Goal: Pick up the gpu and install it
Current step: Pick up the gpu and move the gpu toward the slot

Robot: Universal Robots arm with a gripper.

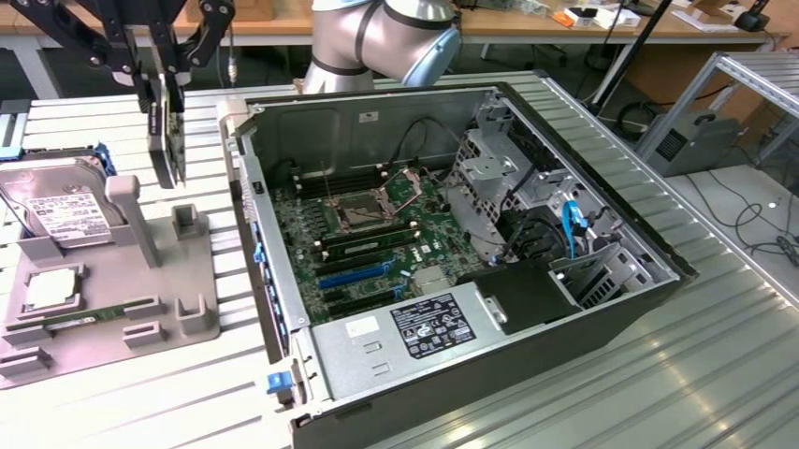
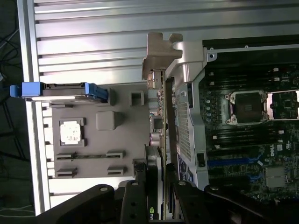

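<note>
The gpu [image 1: 165, 140] is a thin dark card hanging on edge in the air, above the grey fixture tray [image 1: 150, 309] at the exterior view's left. My gripper [image 1: 163, 70] is shut on its upper part, a black finger on each face. In the wrist view I see the gpu [image 2: 163, 135] edge-on between my gripper's [image 2: 161, 203] fingers, and its silver bracket [image 2: 159, 51] sticks out at the far end. The card hangs just outside the wall of the open computer case [image 1: 624, 309], level with the case's rear edge.
The case lies on its side with the motherboard [image 1: 374, 224] and its blue slots [image 1: 355, 276] exposed. On the fixture tray sit a silver hard drive [image 1: 56, 210], a square processor chip [image 1: 50, 290] and a green memory stick [image 1: 88, 318]. Ribbed aluminium table [image 1: 624, 393] surrounds everything.
</note>
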